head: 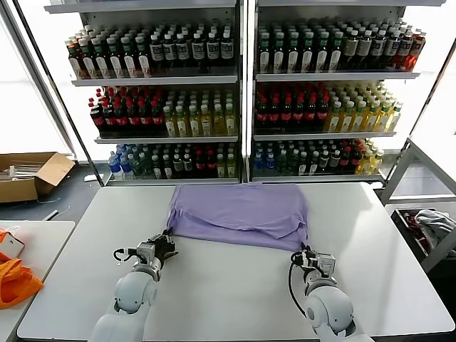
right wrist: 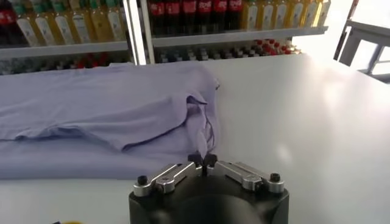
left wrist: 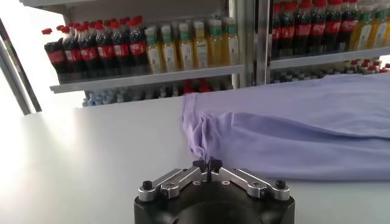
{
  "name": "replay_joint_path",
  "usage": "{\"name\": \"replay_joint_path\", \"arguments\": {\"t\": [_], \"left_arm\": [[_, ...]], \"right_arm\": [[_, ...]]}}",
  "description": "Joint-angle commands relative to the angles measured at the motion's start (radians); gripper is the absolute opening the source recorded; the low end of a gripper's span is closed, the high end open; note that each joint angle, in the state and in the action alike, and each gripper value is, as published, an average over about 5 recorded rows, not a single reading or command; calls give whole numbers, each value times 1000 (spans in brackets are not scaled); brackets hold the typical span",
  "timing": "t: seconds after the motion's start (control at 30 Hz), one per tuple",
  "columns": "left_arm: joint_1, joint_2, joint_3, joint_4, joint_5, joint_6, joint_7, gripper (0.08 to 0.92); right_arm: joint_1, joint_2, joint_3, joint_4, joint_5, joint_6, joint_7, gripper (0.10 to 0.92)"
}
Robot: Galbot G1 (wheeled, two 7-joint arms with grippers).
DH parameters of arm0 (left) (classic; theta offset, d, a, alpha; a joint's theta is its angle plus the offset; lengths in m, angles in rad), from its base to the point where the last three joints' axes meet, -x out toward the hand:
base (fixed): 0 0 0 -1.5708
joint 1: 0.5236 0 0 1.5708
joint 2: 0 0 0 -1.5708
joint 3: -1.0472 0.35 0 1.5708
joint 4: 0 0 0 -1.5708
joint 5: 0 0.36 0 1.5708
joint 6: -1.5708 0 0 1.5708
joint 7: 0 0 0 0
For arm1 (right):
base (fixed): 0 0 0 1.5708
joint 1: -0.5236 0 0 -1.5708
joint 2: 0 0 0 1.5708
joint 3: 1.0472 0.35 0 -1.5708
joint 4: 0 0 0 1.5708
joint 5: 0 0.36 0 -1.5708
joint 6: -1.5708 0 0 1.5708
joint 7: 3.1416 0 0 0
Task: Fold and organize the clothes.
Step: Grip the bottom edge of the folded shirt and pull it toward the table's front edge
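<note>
A lavender T-shirt (head: 239, 212) lies partly folded on the white table (head: 228, 292), toward its far middle. My left gripper (head: 165, 242) is at the shirt's near left corner, shut on a pinch of its fabric. In the left wrist view the shirt (left wrist: 292, 128) runs down into the closed left gripper (left wrist: 207, 164). My right gripper (head: 303, 254) is at the near right corner, shut on the fabric there. In the right wrist view the shirt (right wrist: 103, 115) tapers into the closed right gripper (right wrist: 202, 159). The print is hidden.
Shelves of bottles (head: 242, 92) stand right behind the table. A cardboard box (head: 28, 174) is on the floor at the left. Orange fabric (head: 14, 281) lies on a side table at the left. A grey-white clothing heap (head: 431, 224) is in a bin at the right.
</note>
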Motion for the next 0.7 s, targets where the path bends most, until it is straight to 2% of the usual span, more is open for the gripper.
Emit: {"name": "replay_joint_path", "arguments": {"t": [0.03, 0.2, 0.7], "left_arm": [[93, 15, -22, -203, 2, 9, -17, 86], [193, 21, -51, -329, 1, 6, -20, 86], [562, -22, -103, -585, 53, -16, -42, 86]], "right_arm": [[-21, -19, 3, 92, -3, 5, -1, 120], [-61, -33, 4, 160, -16, 4, 13, 120], [-323, -62, 33, 285, -91, 5, 22, 120]]}}
